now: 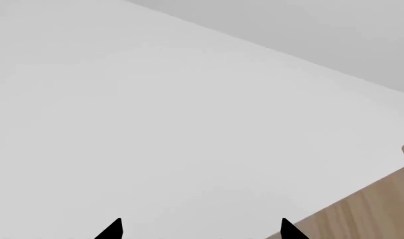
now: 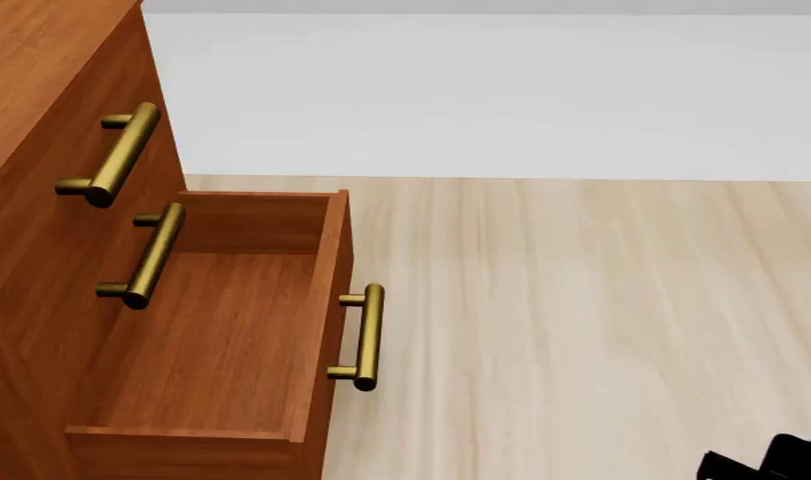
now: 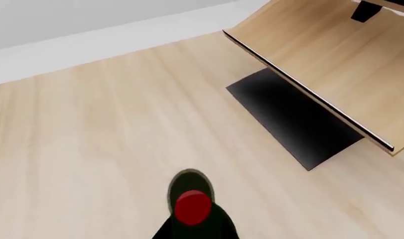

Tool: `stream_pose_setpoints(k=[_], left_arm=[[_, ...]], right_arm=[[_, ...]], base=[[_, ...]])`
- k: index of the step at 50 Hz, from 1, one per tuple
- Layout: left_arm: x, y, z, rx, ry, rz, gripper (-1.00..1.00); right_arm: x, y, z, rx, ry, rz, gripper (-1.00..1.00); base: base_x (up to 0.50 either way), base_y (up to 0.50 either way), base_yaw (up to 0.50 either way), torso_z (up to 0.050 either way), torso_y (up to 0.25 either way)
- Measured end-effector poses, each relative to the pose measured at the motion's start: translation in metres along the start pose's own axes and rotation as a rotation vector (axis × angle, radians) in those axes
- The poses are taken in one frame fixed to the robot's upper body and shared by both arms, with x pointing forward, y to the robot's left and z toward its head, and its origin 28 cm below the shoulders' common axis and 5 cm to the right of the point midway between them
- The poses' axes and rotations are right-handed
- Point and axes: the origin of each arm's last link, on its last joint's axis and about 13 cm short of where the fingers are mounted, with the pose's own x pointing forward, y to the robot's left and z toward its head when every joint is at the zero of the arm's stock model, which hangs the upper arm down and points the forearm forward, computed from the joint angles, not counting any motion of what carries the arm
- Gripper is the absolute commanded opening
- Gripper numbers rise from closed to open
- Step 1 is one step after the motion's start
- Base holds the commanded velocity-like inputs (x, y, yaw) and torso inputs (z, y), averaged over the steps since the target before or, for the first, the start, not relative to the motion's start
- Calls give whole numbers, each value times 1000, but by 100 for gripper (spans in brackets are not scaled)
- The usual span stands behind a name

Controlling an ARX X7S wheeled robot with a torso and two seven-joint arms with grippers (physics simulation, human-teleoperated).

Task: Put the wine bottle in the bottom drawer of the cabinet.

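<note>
In the head view the reddish-brown cabinet fills the left side. Its bottom drawer is pulled out and holds nothing; a brass handle sticks out from its front. The wine bottle shows only in the right wrist view, seen end-on as a dark green body with a red top, hanging over the pale wood floor. My right gripper is shut around it, its dark fingers merging with the bottle. My left gripper is open, its fingertips wide apart, facing a white wall.
The two upper drawer fronts, with brass handles, are shut. A light wood rack on a black base stands on the floor in the right wrist view. A bit of my right arm shows at the head view's lower right corner.
</note>
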Motion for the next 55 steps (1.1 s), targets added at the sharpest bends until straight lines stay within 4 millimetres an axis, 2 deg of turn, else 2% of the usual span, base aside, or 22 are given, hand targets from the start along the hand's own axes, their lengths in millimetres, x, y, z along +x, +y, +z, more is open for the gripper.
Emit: stream_pose_setpoints(k=[14,37,55], left_arm=[[-5,-4,7,3,7,-2,100],[-4,-7,5,12,10,-11,100],[-5,-8,5,15,15,-16,100]], right_arm=[[-14,3,13,-36,-47,-1,-100],[-55,29,83,-109,-225,153,-100],[-92,63,126,-187,-252,423,-100]], base=[[0,0,0,0,1],[0,0,0,0,0],[0,0,0,0,1]])
